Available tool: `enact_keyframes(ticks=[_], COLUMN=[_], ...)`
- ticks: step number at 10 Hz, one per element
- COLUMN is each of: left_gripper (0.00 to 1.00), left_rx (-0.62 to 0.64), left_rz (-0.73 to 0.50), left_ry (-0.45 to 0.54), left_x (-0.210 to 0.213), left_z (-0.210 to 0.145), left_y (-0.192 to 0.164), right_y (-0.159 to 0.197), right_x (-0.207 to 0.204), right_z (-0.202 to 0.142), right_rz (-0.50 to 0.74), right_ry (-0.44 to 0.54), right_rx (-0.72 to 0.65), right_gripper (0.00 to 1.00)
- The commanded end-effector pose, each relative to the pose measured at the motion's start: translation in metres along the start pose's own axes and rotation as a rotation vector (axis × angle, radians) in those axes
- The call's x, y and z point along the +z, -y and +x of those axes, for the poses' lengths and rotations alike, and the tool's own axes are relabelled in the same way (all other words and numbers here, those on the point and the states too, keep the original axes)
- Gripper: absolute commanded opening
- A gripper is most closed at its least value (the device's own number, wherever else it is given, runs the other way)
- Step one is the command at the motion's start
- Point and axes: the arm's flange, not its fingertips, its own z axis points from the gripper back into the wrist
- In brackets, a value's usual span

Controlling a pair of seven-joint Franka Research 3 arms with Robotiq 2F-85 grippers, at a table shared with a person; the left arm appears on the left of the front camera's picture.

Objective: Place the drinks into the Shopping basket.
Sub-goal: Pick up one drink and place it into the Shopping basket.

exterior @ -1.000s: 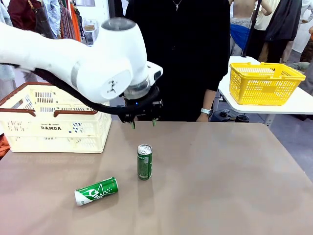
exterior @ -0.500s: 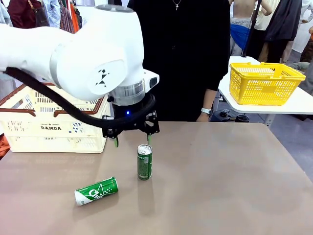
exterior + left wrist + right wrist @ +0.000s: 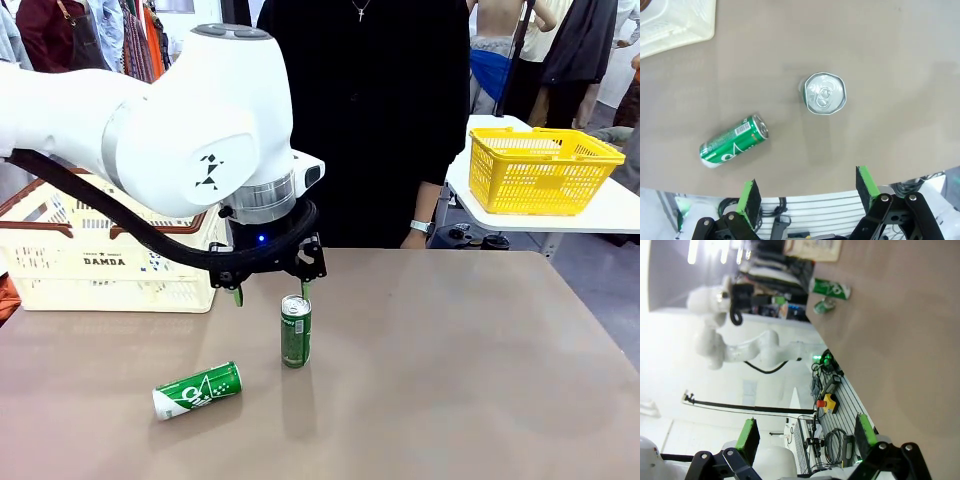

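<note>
Two green drinks are on the brown table. One can stands upright in the middle, its silver top facing my left wrist camera. The other can lies on its side, nearer and to the left. My left gripper hangs open just in front of and above the upright can, holding nothing. The cream Shopping basket with brown rim stands at the table's far left, partly hidden behind my left arm; its corner appears from the left wrist. My right gripper is open and empty, off the table's side.
A person in black stands at the far edge of the table, one hand by the edge. A yellow mesh basket sits on a separate white table at the right. From the right wrist, both cans appear far off.
My left gripper has come nearer, to just in front of the upright can, and its jaws have spread wider. The cans have not moved.
</note>
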Motion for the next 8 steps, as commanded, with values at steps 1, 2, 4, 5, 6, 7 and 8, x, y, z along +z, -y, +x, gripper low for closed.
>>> enact_keyframes(ticks=[1,2,4,5,6,7,8], left_gripper=[1.00,1.00,1.00,1.00,1.00,1.00,1.00], left_rx=[-0.028,-0.053,-0.092,-0.088,-0.067,-0.071,-0.073], left_rz=[-0.009,-0.016,-0.007,0.003,0.025,0.021,0.020], left_ry=[-0.018,-0.015,-0.026,-0.033,-0.044,-0.064,-0.076], left_x=[-0.013,-0.024,-0.045,-0.057,-0.066,-0.074,-0.084], left_z=[0.009,0.019,0.041,0.051,0.057,0.061,0.065], left_y=[0.006,0.012,0.024,0.028,0.032,0.034,0.035], right_y=[-0.004,-0.004,-0.004,-0.004,-0.004,-0.004,-0.004], right_x=[-0.003,-0.003,-0.003,-0.003,-0.003,-0.003,-0.003], right_z=[0.000,0.000,0.000,0.000,0.000,0.000,0.000], right_rz=[-0.013,-0.013,-0.013,-0.013,-0.013,-0.013,-0.013], right_ry=[0.005,0.005,0.005,0.005,0.005,0.005,0.005], right_rx=[-0.023,-0.023,-0.023,-0.023,-0.023,-0.023,-0.023], right_gripper=[1.00,1.00,1.00,1.00,1.00,1.00,1.00])
